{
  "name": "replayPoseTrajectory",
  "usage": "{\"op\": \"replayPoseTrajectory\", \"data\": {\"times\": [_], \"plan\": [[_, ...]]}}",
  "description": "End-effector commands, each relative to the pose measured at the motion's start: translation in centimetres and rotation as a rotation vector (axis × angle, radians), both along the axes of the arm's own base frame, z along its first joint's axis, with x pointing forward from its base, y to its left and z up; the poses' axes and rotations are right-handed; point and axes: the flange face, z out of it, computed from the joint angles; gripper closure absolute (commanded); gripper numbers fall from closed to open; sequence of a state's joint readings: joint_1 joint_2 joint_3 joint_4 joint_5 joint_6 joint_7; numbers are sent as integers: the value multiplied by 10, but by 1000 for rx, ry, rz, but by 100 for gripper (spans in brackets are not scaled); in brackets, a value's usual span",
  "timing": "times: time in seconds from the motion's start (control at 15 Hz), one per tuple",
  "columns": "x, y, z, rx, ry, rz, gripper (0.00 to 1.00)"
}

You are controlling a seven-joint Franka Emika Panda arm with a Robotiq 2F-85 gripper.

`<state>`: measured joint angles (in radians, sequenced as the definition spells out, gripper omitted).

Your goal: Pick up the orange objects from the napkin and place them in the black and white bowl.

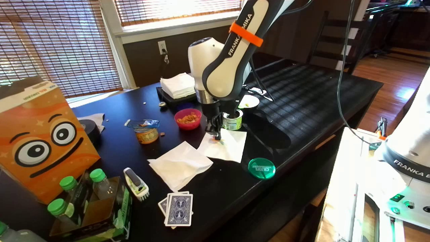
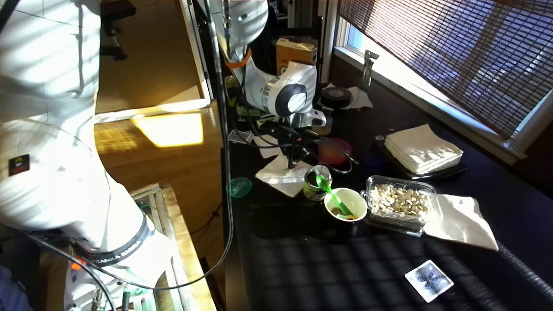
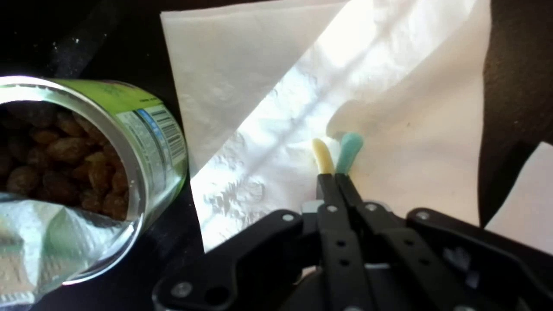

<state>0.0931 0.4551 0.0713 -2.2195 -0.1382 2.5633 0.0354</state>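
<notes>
The pale square napkin (image 1: 231, 151) lies under my gripper (image 1: 217, 136); it fills the middle of the wrist view (image 3: 414, 142). The fingers (image 3: 333, 175) are closed together at the tips, low at the napkin. A yellow end (image 3: 322, 156) and a teal end (image 3: 349, 151) of small pieces stick out past the fingertips and seem pinched there. In an exterior view a small orange piece (image 1: 214, 138) shows beside the fingertips; the rest is hidden by the fingers. The black and white bowl (image 2: 357, 203) stands beyond the can, a green spoon in it; it also shows in an exterior view (image 1: 252, 100).
An open green can (image 1: 232, 121) of raisins stands at the napkin's edge, between gripper and bowl. A red bowl (image 1: 188, 125) stands close to the arm. A crumpled napkin (image 1: 181, 166) and green lid (image 1: 262, 168) lie nearby. A clear tub (image 2: 399, 205) adjoins the bowl.
</notes>
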Motion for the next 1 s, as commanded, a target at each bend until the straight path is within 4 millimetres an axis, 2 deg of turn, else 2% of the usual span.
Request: {"op": "replayPoseTrajectory", "data": {"times": [0.0, 0.2, 0.4, 0.6, 0.93], "plan": [[1, -2, 14, 26, -5, 3, 98], [1, -3, 21, 28, -13, 3, 98], [0, -7, 39, 24, -25, -13, 98], [-4, -19, 67, 14, -42, -40, 98], [-11, -56, 117, -11, -73, -106, 98]]}}
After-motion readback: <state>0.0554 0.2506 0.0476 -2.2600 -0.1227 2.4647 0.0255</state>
